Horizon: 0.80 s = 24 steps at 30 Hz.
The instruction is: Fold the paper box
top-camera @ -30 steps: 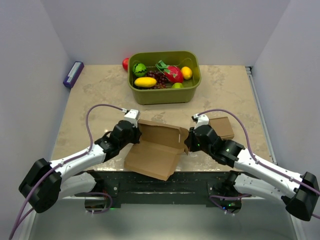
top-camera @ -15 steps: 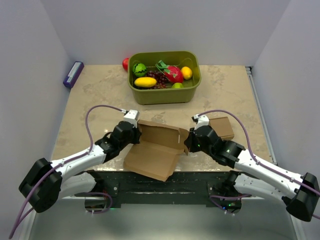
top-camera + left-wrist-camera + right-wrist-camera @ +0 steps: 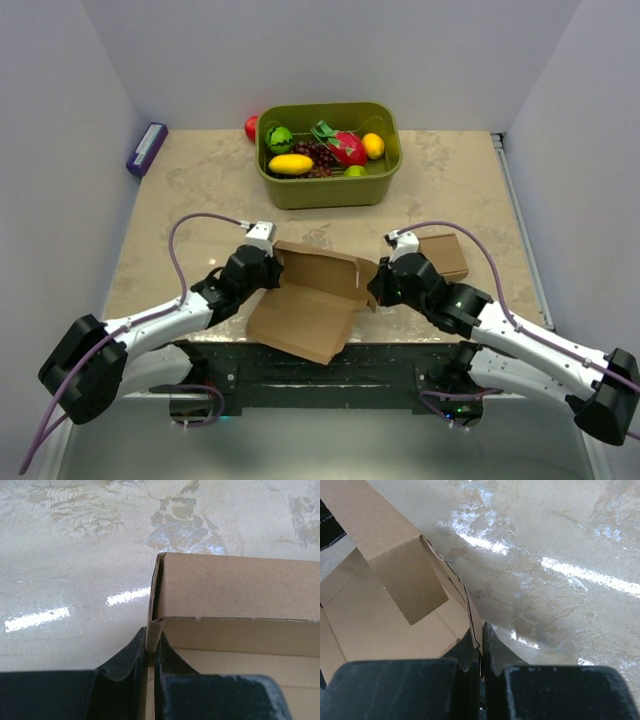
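Paper box (image 3: 310,295): lying half-folded on the table, on the arms' side of the green fruit tub (image 3: 300,195), back wall standing. In the top view both grippers are hiding its end edges. Left gripper (image 3: 152,649): clamping the box's left end wall, fingers nearly meeting. Right gripper (image 3: 481,640): pinching the right end wall likewise.

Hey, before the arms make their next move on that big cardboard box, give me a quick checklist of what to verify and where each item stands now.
1. The left gripper pinches the left wall of the paper box: ok.
2. The right gripper pinches its right wall: ok.
3. Back wall standing up: ok.
4. The front flap folded up: not ok, it lies flat, past the near edge of the table.
5. The small cube clear of the right arm: cannot tell.
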Tool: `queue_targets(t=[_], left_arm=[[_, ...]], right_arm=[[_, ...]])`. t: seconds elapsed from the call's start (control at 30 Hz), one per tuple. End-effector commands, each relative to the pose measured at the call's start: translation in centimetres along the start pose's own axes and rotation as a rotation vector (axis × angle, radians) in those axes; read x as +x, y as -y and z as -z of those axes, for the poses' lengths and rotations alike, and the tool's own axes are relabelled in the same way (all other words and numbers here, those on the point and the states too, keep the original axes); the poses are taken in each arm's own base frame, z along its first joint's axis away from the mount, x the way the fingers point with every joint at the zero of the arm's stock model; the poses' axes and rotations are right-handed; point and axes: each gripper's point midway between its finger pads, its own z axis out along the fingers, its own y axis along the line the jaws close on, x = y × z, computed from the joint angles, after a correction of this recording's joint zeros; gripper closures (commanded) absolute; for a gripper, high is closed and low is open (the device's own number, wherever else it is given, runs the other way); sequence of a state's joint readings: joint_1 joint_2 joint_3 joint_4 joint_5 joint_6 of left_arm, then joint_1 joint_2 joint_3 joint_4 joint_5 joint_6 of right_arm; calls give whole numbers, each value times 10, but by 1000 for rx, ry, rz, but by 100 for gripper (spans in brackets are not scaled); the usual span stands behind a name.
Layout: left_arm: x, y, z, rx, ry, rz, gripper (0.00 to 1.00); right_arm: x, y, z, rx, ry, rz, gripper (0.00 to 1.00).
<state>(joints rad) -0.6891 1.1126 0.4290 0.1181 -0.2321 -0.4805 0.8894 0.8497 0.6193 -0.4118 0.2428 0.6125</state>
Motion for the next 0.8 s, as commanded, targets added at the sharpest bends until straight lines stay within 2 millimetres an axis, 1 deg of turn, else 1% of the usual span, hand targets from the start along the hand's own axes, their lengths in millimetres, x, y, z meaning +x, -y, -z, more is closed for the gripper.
queue_targets(t=[0.0, 0.03, 0.07, 0.1, 0.13, 0.17, 0.2, 0.23, 0.27, 0.3, 0.33, 0.4, 0.43, 0.47, 0.5, 0.57, 0.6, 0.63, 0.67, 0.7, 0.73, 0.77], left_arm=[[1, -34, -4, -148, 58, 37, 100], [-6, -29, -6, -122, 92, 43, 100], [-1, -26, -7, -102, 90, 34, 100], [-1, -26, -9, -95, 96, 34, 100], [-6, -22, -10, -80, 124, 36, 100], [-6, -24, -10, -89, 136, 23, 100], [-6, -24, -11, -95, 149, 19, 100], [-13, -26, -10, -105, 186, 22, 100], [-9, -28, -10, -113, 190, 3, 100], [-9, -30, -10, -122, 201, 0, 100], [-14, -32, -10, -135, 229, 6, 100], [-9, -36, -10, -146, 231, -9, 100], [-10, -36, -9, -148, 242, -10, 100], [-6, -38, -9, -152, 234, -17, 100], [-5, -38, -10, -151, 231, -21, 98], [0, -35, -10, -136, 213, -33, 86], [-1, -34, -8, -128, 214, -33, 74], [2, -33, -7, -121, 206, -35, 68], [3, -33, -6, -117, 203, -33, 64], [0, -29, -3, -101, 214, -26, 56], [2, -29, -1, -94, 202, -26, 51], [-1, -27, 2, -80, 210, -9, 43]], right_arm=[[-6, 12, -5, 66, 45, -47, 100], [-8, 11, -6, 62, 54, -55, 100], [-8, 10, -7, 63, 55, -60, 93], [-10, 7, -8, 54, 56, -71, 87], [-14, 3, -9, 43, 63, -79, 78], [-15, 0, -9, 33, 63, -84, 63], [-17, -4, -9, 16, 66, -90, 55], [-18, -6, -10, 12, 64, -92, 49], [-19, -8, -10, 7, 66, -95, 39], [-20, -9, -10, 3, 67, -99, 36], [-19, -9, -10, 3, 60, -98, 34], [-18, -9, -11, 5, 55, -103, 30], [-19, -11, -10, 1, 58, -108, 29], [-20, -11, -10, -1, 59, -110, 28], [-22, -13, -10, -5, 65, -123, 26], [-29, -24, -7, -45, 63, -143, 25], [-32, -31, -5, -68, 60, -148, 25], [-43, -41, -1, -98, 72, -160, 25], [-46, -47, 0, -117, 63, -165, 25], [-47, -50, 0, -120, 57, -167, 25], [-54, -54, 3, -130, 66, -172, 25], [-56, -55, 3, -130, 67, -171, 25]])
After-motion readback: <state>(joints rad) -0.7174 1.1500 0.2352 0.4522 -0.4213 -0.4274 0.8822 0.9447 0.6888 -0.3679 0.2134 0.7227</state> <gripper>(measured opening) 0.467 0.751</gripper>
